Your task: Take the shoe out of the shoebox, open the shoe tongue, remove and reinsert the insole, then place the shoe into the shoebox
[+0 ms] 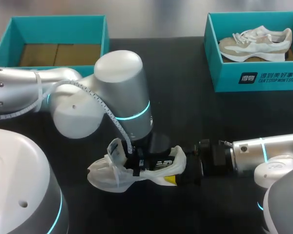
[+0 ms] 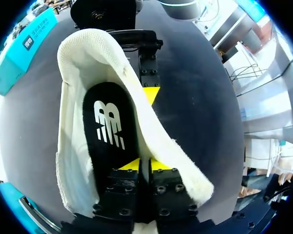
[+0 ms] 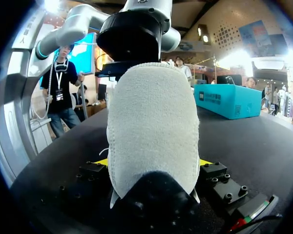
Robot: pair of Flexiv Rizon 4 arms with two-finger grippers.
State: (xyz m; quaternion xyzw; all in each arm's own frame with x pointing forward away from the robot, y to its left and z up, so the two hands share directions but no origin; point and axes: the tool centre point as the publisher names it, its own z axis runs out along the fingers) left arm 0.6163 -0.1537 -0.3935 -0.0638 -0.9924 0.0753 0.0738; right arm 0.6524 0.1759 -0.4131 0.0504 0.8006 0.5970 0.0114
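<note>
Sneaker [image 1: 136, 170] of white fabric rests on the black worktop [image 1: 185, 117] near its front edge, with the toe toward my left side and the heel toward my right. Its collar is a nubby, towelling-like white, the mouth gapes wide, and a flap stands up at the front of the opening. Inside lies a black insole [image 2: 110, 126] with a white logo.

The right claw [image 3: 154, 163] grasps the sneaker at the heel, one yellow tip pressed to each side. The left claw [image 2: 145, 165] reaches down into the mouth, clenched, with its yellow tips almost together at the insole's near end. Whether they pinch the insole I cannot tell.

Farther back, at the far left, a teal shoebox [image 1: 58, 22] shows its brown cardboard floor. At the far right a second teal shoebox [image 1: 256, 78] holds a beige-and-white trainer [image 1: 256, 44] lying along it, laces up.
</note>
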